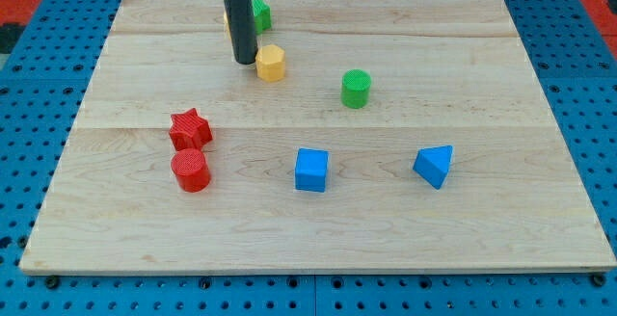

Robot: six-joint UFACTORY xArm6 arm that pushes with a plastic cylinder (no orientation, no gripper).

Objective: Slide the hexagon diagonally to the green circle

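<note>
While my tip [245, 60] sits touching-close at view's left of yellow plastic hexagon block [272, 63], green plastic cylinder (the circle) [356, 88] lies right, slightly lower. No jaws on rod. Judgement: push from upper-left face, steady, centred, avoiding glancing contact.

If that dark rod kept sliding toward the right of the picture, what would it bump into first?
My tip sits just left of the yellow hexagon, seemingly touching it, so that comes first; the green circle lies beyond, lower right.

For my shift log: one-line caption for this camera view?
My tip sits beside the yellow hexagon, on its left, green circle waiting lower right.
</note>
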